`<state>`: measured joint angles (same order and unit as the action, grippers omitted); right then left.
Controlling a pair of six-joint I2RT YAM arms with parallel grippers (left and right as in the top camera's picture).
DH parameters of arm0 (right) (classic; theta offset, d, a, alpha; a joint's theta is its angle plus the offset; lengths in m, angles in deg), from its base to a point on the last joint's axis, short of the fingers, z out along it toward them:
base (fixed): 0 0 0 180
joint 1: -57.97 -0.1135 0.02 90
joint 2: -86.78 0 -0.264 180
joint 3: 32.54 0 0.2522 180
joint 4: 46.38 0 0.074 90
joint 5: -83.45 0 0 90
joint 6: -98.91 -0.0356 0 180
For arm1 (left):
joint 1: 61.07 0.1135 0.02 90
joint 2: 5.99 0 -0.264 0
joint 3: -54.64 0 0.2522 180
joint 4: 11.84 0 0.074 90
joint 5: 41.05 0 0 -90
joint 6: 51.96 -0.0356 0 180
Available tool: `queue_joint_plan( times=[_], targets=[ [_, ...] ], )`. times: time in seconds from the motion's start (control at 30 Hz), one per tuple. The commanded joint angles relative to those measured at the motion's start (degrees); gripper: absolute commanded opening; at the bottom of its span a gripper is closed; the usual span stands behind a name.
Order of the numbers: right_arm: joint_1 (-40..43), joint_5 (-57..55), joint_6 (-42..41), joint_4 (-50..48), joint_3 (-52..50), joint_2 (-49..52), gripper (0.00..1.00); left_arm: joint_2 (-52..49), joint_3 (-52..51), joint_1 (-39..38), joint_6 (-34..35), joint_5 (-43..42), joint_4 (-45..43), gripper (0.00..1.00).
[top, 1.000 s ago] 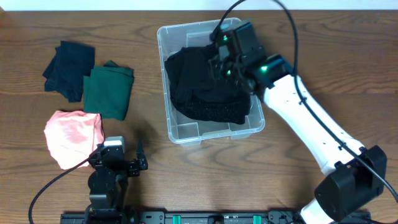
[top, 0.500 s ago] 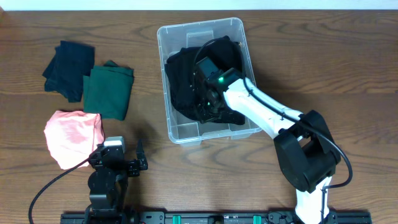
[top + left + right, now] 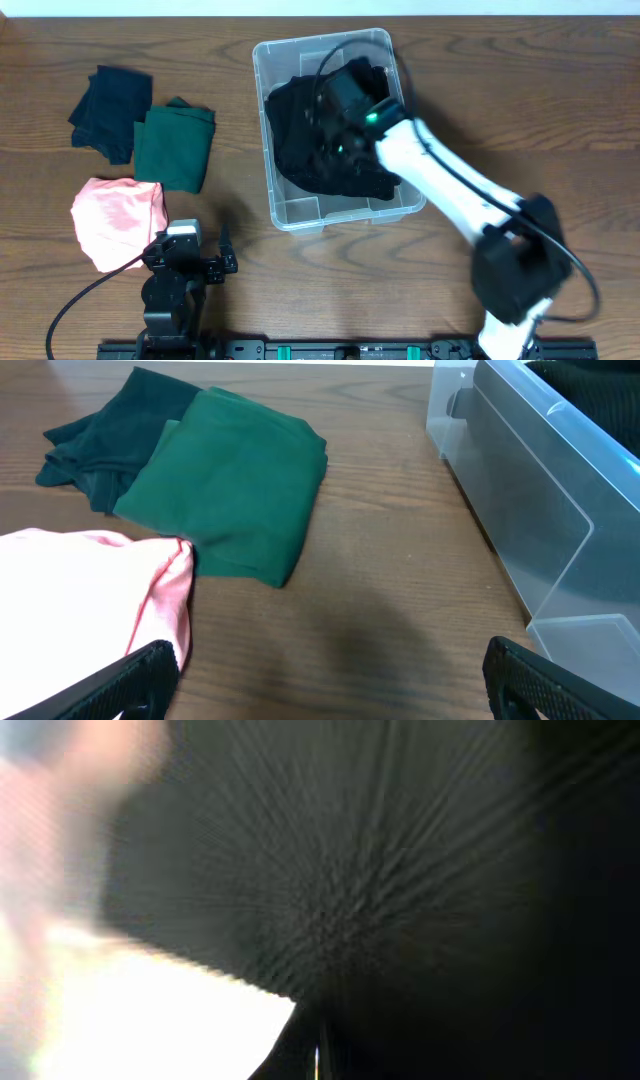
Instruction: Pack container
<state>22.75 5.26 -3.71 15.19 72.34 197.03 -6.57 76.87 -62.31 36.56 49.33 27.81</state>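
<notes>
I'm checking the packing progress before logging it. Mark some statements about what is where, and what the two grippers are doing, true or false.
1. The black garment lies inside the container. True.
2. The pink garment is in the container. False: it lies on the table, left of the container.
3. The left gripper is open and holds nothing. True.
4. The green garment lies to the right of the container. False: it lies left of it, against the navy garment.
5. The right gripper hangs over bare table. False: it is shut, down in the container at the black garment.
</notes>
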Motion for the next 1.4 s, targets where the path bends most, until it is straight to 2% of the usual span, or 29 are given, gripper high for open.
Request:
queue_joint_plan(
  times=[0.0,0.13,0.27,0.53,0.63,0.8,1.0,1.13,1.17,1.23,1.3,1.37],
  targets=[
    [1.46,-3.34,1.99,-2.6,2.75,-8.79,0.02,0.33,-1.03,0.15,0.26,0.09,0.13,0.98],
    [2.75,-11.43,1.97,-7.06,2.75,-12.37,0.03,0.33,-1.03,0.15,0.26,0.09,0.13,0.98],
    [3.85,-15.74,1.97,-9.25,2.58,-11.19,0.01,0.33,-1.03,0.15,0.26,0.09,0.13,0.98],
    [4.5,-15.85,-2.4,-6.05,2.49,0.76,0.01,0.33,-1.03,0.15,0.26,0.09,0.13,0.98],
    [4.17,-10.36,-3.67,-3.08,2.49,6.78,0.01,0.33,-1.03,0.15,0.26,0.09,0.13,0.98],
    [3.96,-0.98,-3.63,-1.46,2.49,10.8,0.01,0.33,-1.03,0.15,0.26,0.09,0.11,0.98],
    [4.9,-1.22,-1.88,-2.78,2.67,7.89,0.01,0.33,-1.03,0.15,0.26,0.09,0.13,0.98],
    [6.82,-1.29,-0.63,-4.57,2.67,2.29,0.02,0.33,-1.03,0.15,0.26,0.09,0.13,0.98],
    [7.39,-1.33,-0.37,-5.22,2.67,0.74,0.06,0.33,-1.03,0.15,0.26,0.09,0.11,0.98],
    [8.87,-1.46,-0.46,-6.78,2.67,-2.75,0.4,0.33,-1.03,0.15,0.26,0.09,0.11,0.98],
    [10.95,-1.44,-0.66,-8.92,2.67,-6.82,0.69,0.33,-1.03,0.15,0.26,0.09,0.13,0.98],
    [13.05,-1.42,-0.68,-10.62,2.67,-10.27,0.89,0.33,-1.03,0.15,0.26,0.09,0.13,0.98]
  ],
)
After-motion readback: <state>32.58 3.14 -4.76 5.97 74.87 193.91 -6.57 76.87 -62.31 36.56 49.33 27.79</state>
